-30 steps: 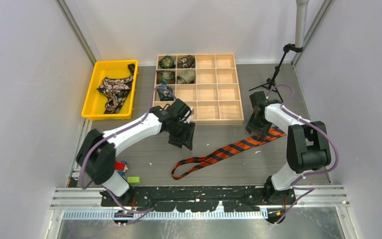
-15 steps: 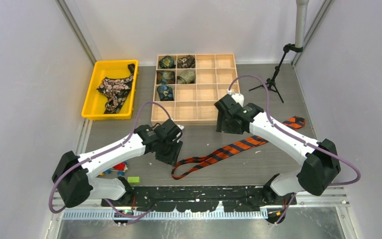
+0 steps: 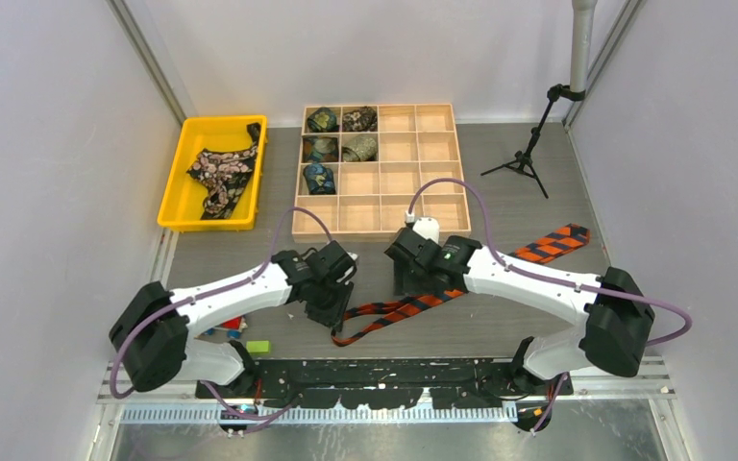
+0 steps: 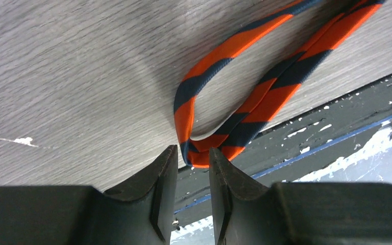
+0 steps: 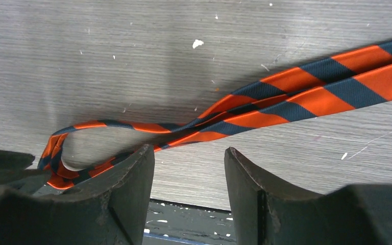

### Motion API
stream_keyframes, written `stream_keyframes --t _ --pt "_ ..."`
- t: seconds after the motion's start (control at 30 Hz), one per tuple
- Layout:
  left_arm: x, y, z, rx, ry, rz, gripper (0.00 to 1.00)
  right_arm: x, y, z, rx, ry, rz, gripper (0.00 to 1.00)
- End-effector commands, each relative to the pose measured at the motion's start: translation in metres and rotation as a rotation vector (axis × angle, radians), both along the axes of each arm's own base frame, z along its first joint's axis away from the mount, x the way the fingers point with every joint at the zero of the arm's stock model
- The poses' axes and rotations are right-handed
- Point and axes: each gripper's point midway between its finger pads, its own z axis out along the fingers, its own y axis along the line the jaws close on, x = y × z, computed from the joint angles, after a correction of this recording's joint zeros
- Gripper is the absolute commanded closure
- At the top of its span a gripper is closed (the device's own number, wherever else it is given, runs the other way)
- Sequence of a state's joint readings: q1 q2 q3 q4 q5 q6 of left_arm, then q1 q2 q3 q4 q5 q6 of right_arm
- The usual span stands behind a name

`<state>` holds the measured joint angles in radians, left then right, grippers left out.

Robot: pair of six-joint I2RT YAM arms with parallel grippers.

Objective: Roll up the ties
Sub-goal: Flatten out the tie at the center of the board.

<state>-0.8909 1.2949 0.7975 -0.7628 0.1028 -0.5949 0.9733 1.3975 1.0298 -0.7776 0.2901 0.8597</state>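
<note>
1. top external view: the orange-and-black striped tie (image 3: 553,242) lies flat on the table (image 3: 519,202). its long axis slants from a looped narrow end by the near edge, on my left side, up to the wide end at far right.
2. my left gripper (image 4: 191,153) is the nearer one to that loop, and the fold sits right at its fingertips, dead ahead. the jaws stand only a narrow slit apart. i can't tell whether the fold is already between the pads, so i call it empty for now.
3. my right gripper (image 5: 189,153) hangs over the tie further along. its jaws are wide apart and hold nothing, and the strip crosses just beyond the tips.
4. counts: one striped tie is laid out, and one black floral tie (image 3: 219,173) is bunched in the yellow bin (image 3: 178,223). five rolled ties (image 3: 323,119) sit in the wooden tray (image 3: 380,233): two in the back row, two in the next, one in the third.
5. i judge the roll should start at the looped end, so the left gripper takes it.
</note>
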Motion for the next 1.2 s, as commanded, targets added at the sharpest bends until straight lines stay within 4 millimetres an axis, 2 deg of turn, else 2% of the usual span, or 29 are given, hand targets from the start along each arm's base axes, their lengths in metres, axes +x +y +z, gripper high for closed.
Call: stream_keyframes --t 0.0,0.13,0.27,0.33,0.43,0.5,0.7,0.9,0.97,1.03,1.17 --pt "0.012 -0.018 -0.002 -0.034 -0.018 -0.027 0.7 -0.001 0.007 0.011 0.076 -0.047 -0.033 0.42" --pt "0.02 -0.019 -0.008 -0.003 -0.043 -0.056 0.72 -0.006 0.006 0.011 0.081 -0.051 -0.027 0.43" --pt "0.024 -0.02 -0.011 0.006 -0.034 -0.084 0.88 -0.011 0.001 0.008 0.081 -0.057 -0.016 0.43" --pt "0.017 -0.029 -0.006 -0.056 0.024 -0.11 0.95 -0.013 0.0 0.004 0.087 -0.05 -0.016 0.43" --pt "0.007 -0.05 0.015 -0.283 0.159 -0.093 1.0 -0.015 0.001 0.003 0.093 -0.044 -0.015 0.43" --pt "0.006 -0.051 0.026 -0.379 0.268 -0.023 1.0 -0.013 0.002 0.007 0.099 -0.054 -0.016 0.43" --pt "0.004 -0.03 0.033 -0.455 0.473 0.077 0.97 -0.01 0.013 0.017 0.116 -0.06 0.026 0.43" --pt "0.016 -0.003 0.014 -0.401 0.556 0.195 0.92 -0.024 0.029 0.008 0.139 -0.026 0.084 0.43" --pt "0.019 0.003 0.006 -0.351 0.55 0.213 0.9 -0.028 0.032 0.007 0.135 -0.026 0.095 0.44" --pt "0.023 0.017 -0.005 -0.256 0.517 0.233 0.83 -0.032 0.033 0.007 0.128 -0.028 0.101 0.44" --pt "0.043 0.033 0.0 -0.153 0.405 0.243 0.7 -0.037 0.036 0.011 0.14 -0.034 0.111 0.44"
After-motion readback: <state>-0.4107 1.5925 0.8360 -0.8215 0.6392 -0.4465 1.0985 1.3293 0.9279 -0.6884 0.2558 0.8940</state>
